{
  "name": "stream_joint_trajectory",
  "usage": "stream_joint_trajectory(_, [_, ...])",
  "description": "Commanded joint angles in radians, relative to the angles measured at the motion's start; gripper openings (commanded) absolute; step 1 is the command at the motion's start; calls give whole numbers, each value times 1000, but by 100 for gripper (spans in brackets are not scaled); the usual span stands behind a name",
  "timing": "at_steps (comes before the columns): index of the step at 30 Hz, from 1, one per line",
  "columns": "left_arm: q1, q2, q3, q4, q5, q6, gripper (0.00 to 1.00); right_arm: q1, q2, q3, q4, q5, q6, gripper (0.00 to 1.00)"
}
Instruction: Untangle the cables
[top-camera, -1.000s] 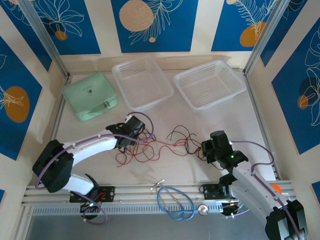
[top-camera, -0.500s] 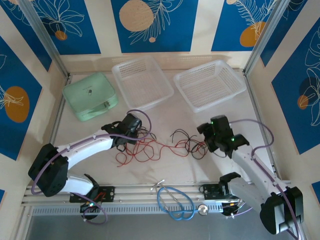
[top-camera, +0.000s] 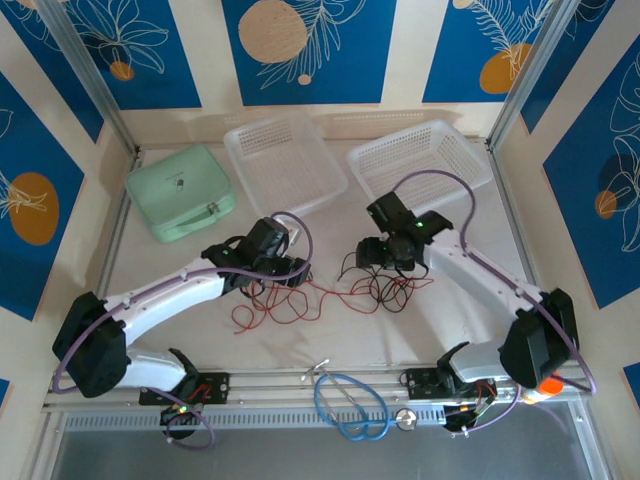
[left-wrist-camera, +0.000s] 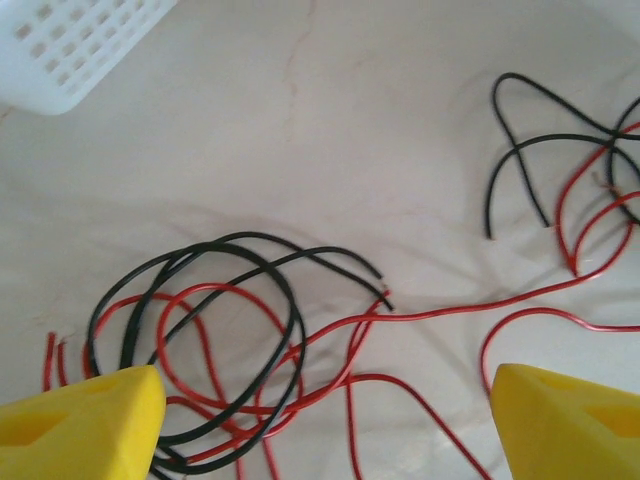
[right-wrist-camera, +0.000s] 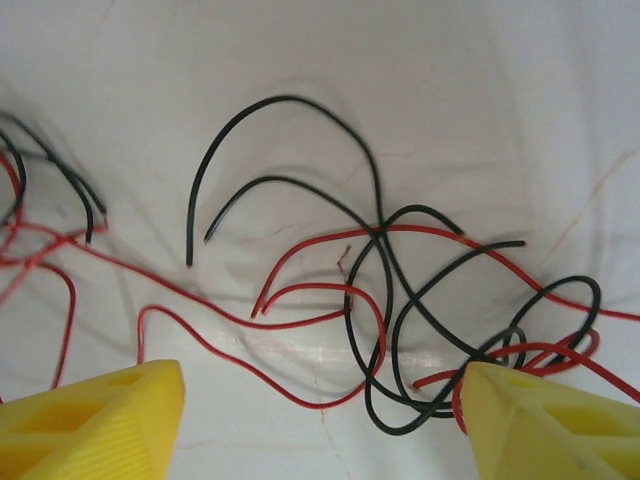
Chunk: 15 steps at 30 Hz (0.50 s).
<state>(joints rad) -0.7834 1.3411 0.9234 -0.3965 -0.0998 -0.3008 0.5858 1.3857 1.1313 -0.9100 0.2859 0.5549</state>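
Note:
The cables lie on the white table top as thin red and black wires. A red and black bundle (top-camera: 262, 305) lies by my left gripper (top-camera: 289, 268). A long red strand links it to a tangle (top-camera: 388, 288) under my right gripper (top-camera: 380, 252). In the left wrist view my left gripper (left-wrist-camera: 320, 440) is open, hanging over black loops (left-wrist-camera: 215, 300) crossed by red wire, and nothing is between its yellow fingers (left-wrist-camera: 85, 425). My right gripper (right-wrist-camera: 320, 430) is open too, above the knot of black and red wire (right-wrist-camera: 420, 300), with its yellow fingers (right-wrist-camera: 545, 425) holding nothing.
Two white mesh baskets (top-camera: 285, 160) (top-camera: 420, 165) stand at the back, and a corner of one basket (left-wrist-camera: 70, 40) is in the left wrist view. A mint green pouch (top-camera: 180, 190) lies at the back left. A blue stethoscope hangs over the near rail.
Both grippers have opened and let go of the wires. The right arm has swung left and away from the near edge; the left gripper has shifted slightly right.

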Motion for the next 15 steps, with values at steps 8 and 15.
stream_joint_trajectory(8, [-19, 54, -43, 32, 49, -205, 82, 16, 261, 59, 105, -66, -182, 64])
stream_joint_trajectory(15, [-18, 28, -57, 16, 39, -211, 82, -2, 416, 98, 207, -5, -283, 67])
